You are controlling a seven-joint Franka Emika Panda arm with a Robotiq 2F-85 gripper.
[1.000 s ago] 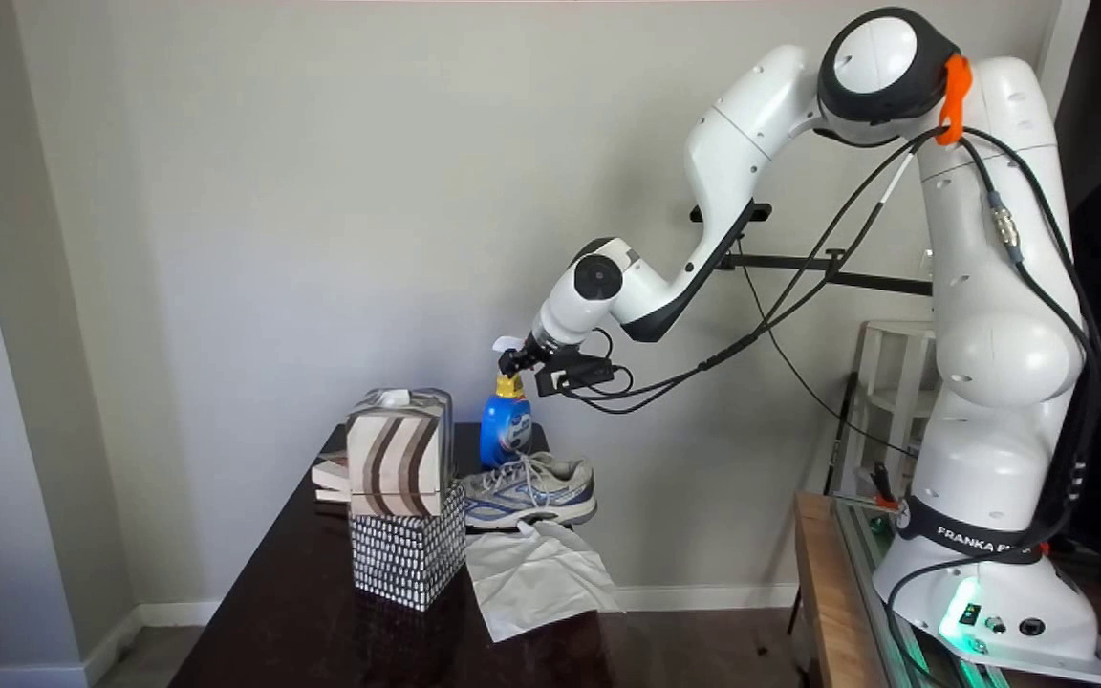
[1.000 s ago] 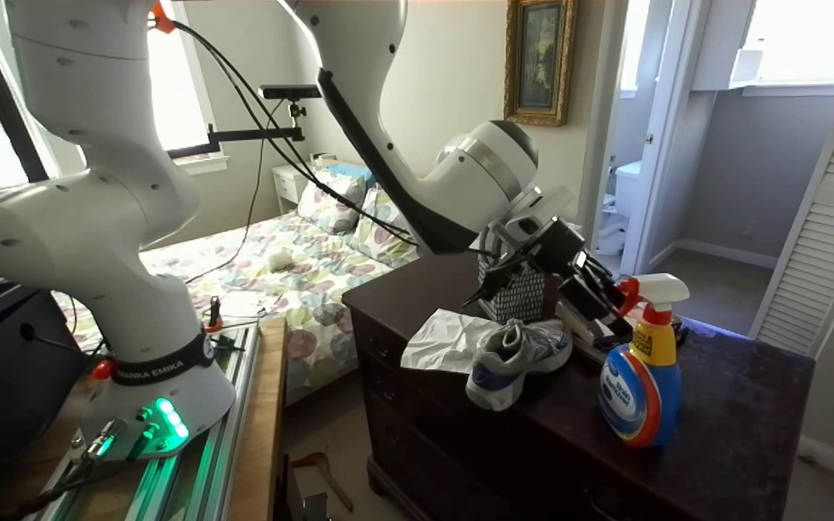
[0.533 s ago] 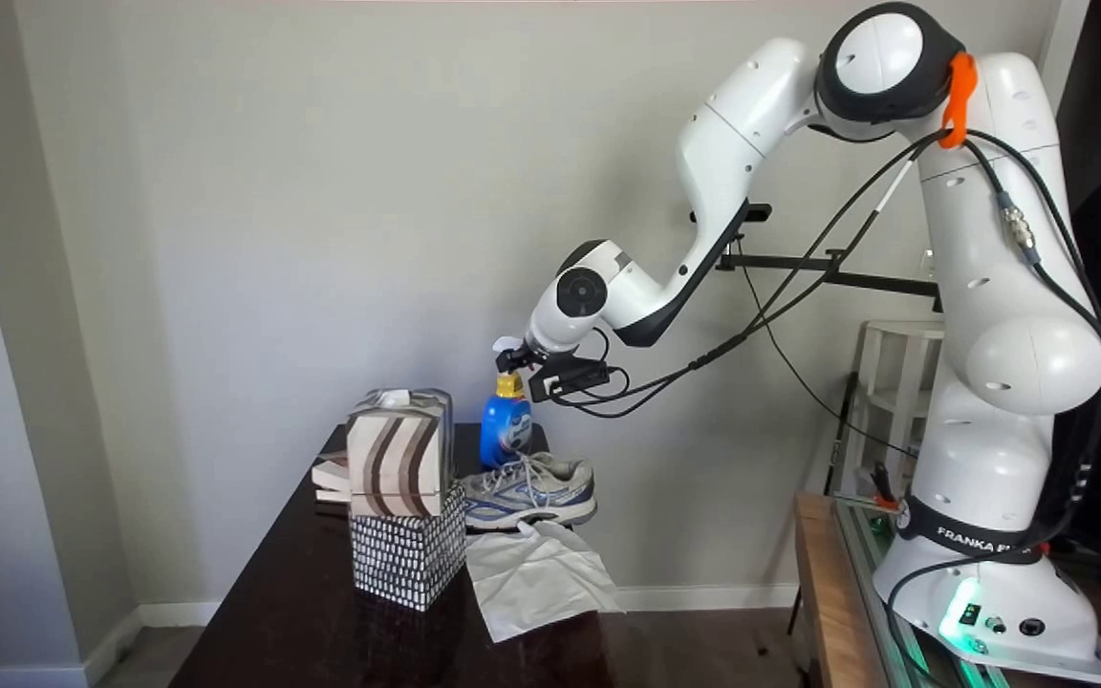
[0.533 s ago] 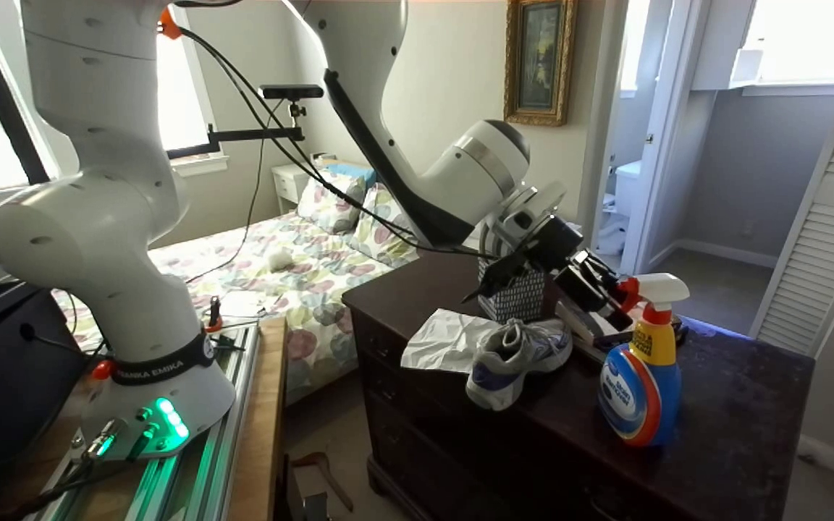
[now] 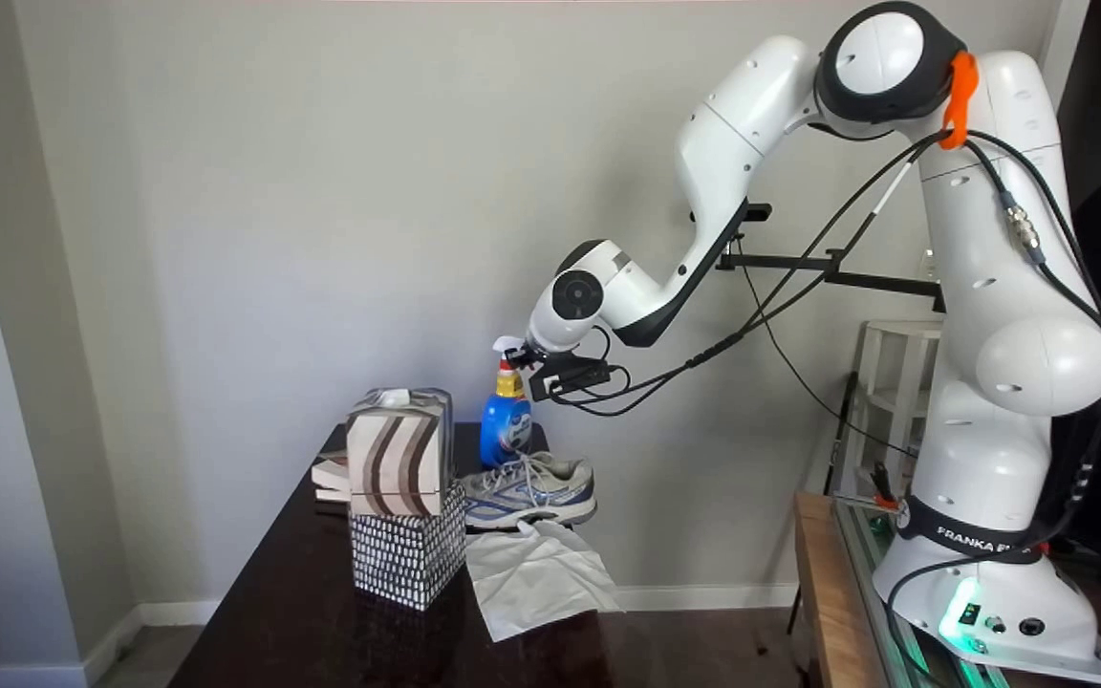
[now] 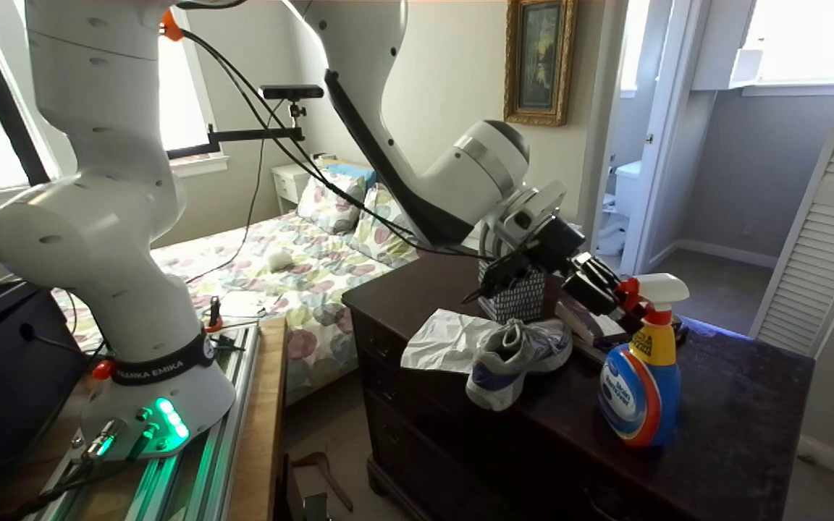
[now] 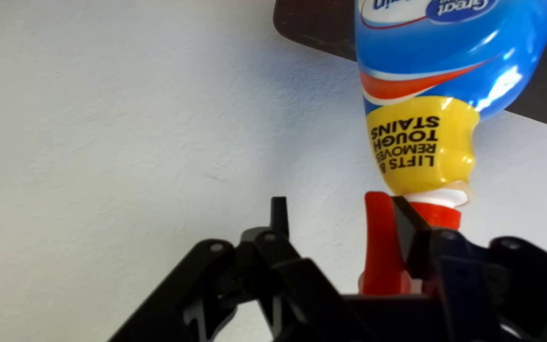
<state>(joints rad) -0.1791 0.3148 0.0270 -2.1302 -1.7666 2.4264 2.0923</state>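
Well, bottle (image 6: pixel 647 376) near dresser edge (image 7: pixel 318 42)

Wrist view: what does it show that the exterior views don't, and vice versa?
Wrist view only: the slogan on the yellow neck readable in full, and a clear look into the open end effector, red trigger inside.
Exterior views only: sneaker, white sheet, patterned box.
Shared: blue spray bottle, dark dresser, end effector.
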